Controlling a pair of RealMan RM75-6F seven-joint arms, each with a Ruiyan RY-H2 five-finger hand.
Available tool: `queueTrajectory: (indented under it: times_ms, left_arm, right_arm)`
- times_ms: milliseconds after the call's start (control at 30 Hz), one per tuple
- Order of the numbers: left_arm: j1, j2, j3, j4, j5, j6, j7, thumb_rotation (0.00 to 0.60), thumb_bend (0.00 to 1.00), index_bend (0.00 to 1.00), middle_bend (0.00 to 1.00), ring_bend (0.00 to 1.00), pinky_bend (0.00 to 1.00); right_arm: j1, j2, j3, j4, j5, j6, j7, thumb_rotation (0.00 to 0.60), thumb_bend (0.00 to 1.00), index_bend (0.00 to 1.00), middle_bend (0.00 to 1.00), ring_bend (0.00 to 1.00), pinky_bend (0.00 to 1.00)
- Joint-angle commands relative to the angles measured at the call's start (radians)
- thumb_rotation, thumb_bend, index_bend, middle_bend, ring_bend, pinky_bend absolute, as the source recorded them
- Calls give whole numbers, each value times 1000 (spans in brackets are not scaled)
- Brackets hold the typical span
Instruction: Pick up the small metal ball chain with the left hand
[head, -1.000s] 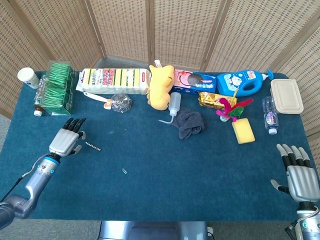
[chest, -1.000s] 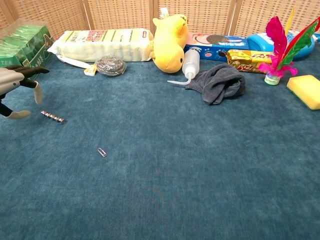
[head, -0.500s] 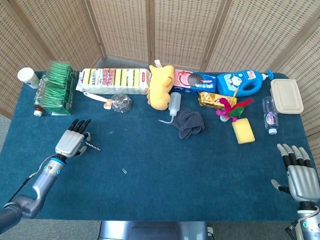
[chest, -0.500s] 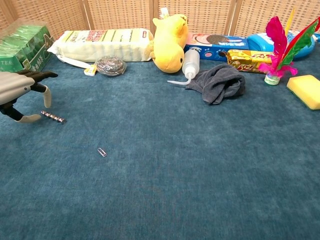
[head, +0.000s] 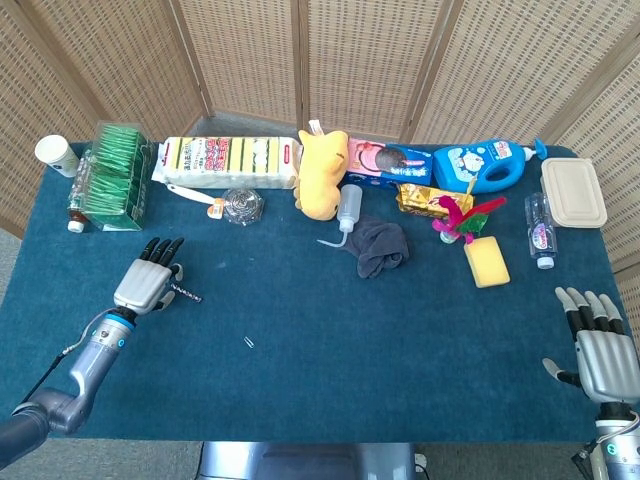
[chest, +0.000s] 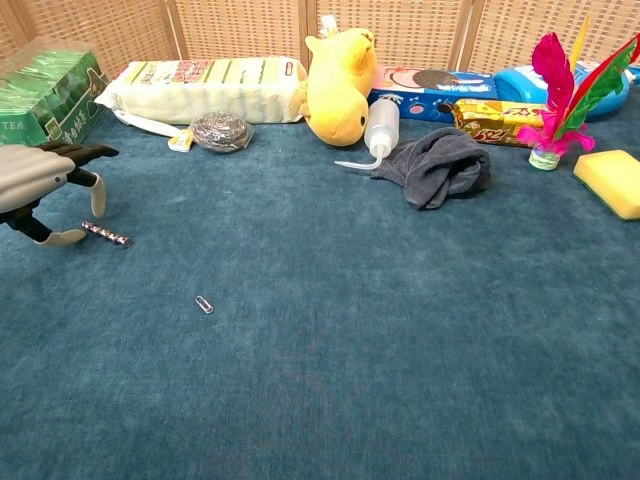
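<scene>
Head view: left hand (head: 146, 280) lies palm-down over the desk (head: 300, 380), fingers spread and holding nothing; the ball chain (head: 187, 293) lies just beside its thumb side, long axis running diagonally away. The right hand (head: 598, 350) rests open, well apart.

Chest view: left hand (chest: 35, 190) arches over the chain's (chest: 107, 234) near end, thumb tip touching or just beside it.

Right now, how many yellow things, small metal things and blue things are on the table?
Yellow: 3, the plush toy, the sponge block and the snack pack.
Small metal: 3, the ball chain, the paper clip and the steel scourer.
Blue: 2, the detergent bottle and the cookie box.
Total: 8.
</scene>
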Motion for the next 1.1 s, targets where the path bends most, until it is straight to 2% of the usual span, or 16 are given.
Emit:
queueTrajectory:
  times_ms: [33,300,833,1100]
  left_arm:
    - [-2,-3,-1,3,-2,-1,-2,600,587,430,7,0,0]
    - [-10,-1,-6,-11,-14,-8,18,600,589,469,7,0,0]
    - [-15,-5,-8,-15,-38,-25,61,600,597,469,7,0,0]
    - [-18,1,-8,-26,-47,-36,72,600,656,489,7,0,0]
  right_arm:
    - [0,0,0,0,1,-1,0,600,3,0,0,0,0]
    - [1,3,0,-2,4,-4,1,600,2,0,0,0,0]
    - [2,8,-2,-6,5,-8,10,600,3,0,0,0,0]
    - [3,12,-4,-12,7,-14,16,600,3,0,0,0,0]
